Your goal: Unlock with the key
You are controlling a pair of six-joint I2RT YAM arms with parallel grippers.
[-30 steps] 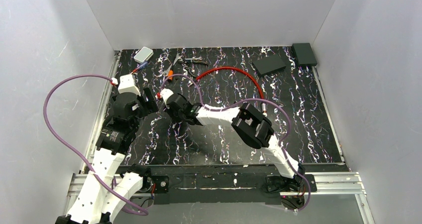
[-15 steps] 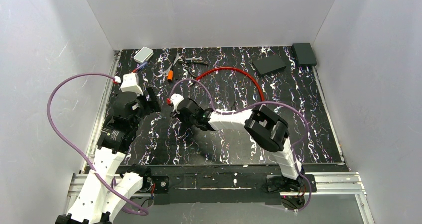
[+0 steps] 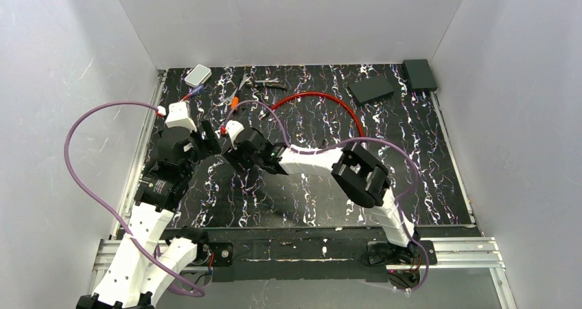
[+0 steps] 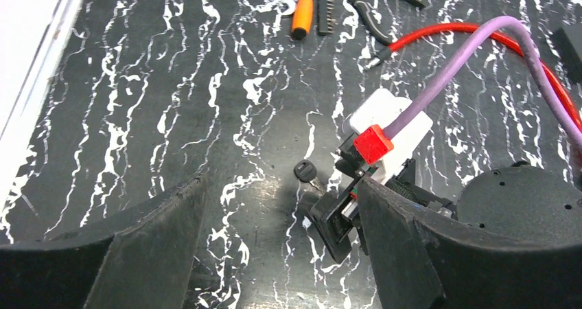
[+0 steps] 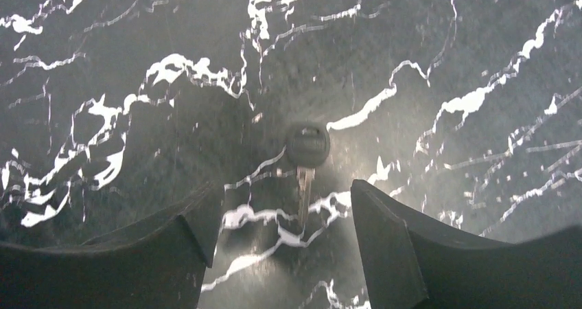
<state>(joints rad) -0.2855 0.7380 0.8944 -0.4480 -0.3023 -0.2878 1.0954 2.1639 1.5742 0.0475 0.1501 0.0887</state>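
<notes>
We count one key, flat on the black marbled counter at the centre of the right wrist frame, round head up, blade pointing down. It lies between the wide-spread fingers of the right pincer, touching neither. The left wrist frame shows that key just upper left of the right pincer's tip, and the left pincer also spread wide, holding nothing. From above, the key is hidden where the two pincers meet left of centre; one red cable arches above them
</notes>
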